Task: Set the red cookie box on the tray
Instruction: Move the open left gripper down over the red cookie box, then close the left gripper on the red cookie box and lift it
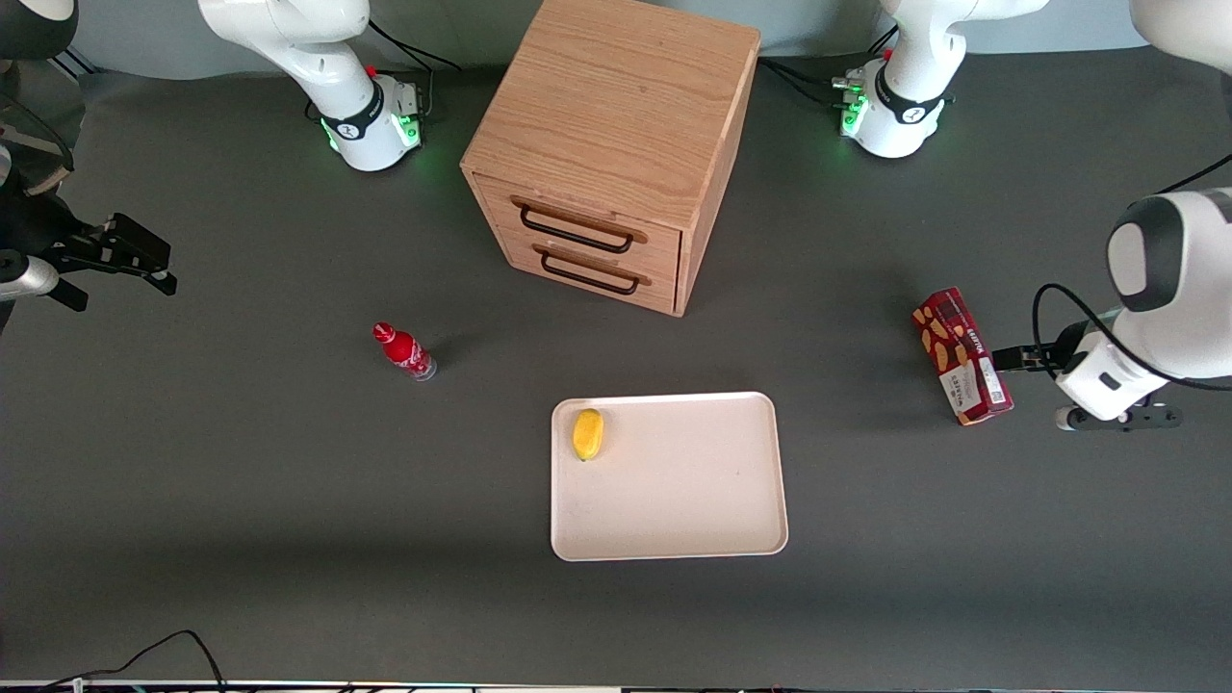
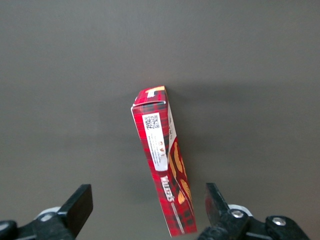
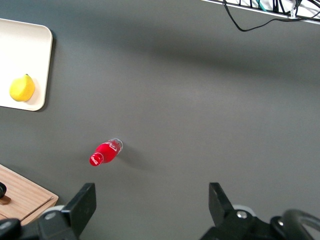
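Front view shows the red cookie box (image 1: pixel 961 356) standing on its long narrow side on the bare table (image 1: pixel 241 500) toward the working arm's end, well apart from the tray (image 1: pixel 674 500), which sits nearer the camera than the wooden drawer cabinet (image 1: pixel 606 144) and carries only a lemon (image 1: pixel 588 434) near one corner. The gripper (image 1: pixel 1035 358) hangs just beside the box, between the box and the working arm's table edge, and is not yet over it. From the left wrist view the two fingers (image 2: pixel 77 205) stand wide apart with nothing between them, and the red cookie box (image 2: pixel 162 160) runs lengthwise away from the camera, its white label end farthest from the fingers. The step in hand looks like the approach before the grasp. To do it well, the gripper should move until it is centred above the middle of the box, with the fingers set across the narrow width rather than along the length, then come down so both pads meet the long sides evenly. A grip near one end would likely let the box tip. Plenty of bare tray surface lies clear of the lemon for setting it down.
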### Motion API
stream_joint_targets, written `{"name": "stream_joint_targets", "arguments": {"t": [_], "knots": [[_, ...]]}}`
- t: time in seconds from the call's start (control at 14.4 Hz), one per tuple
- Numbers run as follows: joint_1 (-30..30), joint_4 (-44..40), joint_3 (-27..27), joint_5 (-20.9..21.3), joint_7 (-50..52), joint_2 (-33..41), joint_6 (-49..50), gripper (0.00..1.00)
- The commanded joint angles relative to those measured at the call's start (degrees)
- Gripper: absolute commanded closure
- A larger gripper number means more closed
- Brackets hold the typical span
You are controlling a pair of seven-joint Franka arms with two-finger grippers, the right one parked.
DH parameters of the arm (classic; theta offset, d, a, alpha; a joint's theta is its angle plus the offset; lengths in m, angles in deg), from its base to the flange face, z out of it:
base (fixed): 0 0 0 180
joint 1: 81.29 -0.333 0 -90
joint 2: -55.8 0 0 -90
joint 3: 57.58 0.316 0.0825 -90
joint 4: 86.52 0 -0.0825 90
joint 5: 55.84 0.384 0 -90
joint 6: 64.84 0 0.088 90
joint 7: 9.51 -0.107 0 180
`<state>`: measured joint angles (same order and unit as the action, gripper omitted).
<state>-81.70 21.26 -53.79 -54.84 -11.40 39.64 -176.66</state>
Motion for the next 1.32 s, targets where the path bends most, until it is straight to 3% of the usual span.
{"name": "stream_joint_targets", "arguments": {"t": [0.0,0.49,0.62,0.83,0.9,0.97,1.25], "knots": [[-0.4,4.8,-0.1,0.5,0.8,0.3,-4.8,0.0],[0.0,12.6,-0.2,0.0,2.9,-3.3,-19.6,0.0],[-0.1,12.8,-0.2,0.0,2.9,-3.7,-19.6,0.28],[0.0,12.8,-0.2,0.0,2.9,-4.0,-19.3,0.84],[0.1,12.8,-0.2,0.0,2.9,-4.0,-19.1,0.96],[0.2,12.5,-0.2,0.0,2.9,-3.9,-18.6,1.0],[1.5,9.5,-0.5,0.1,2.9,-2.6,-15.6,1.0]]}}
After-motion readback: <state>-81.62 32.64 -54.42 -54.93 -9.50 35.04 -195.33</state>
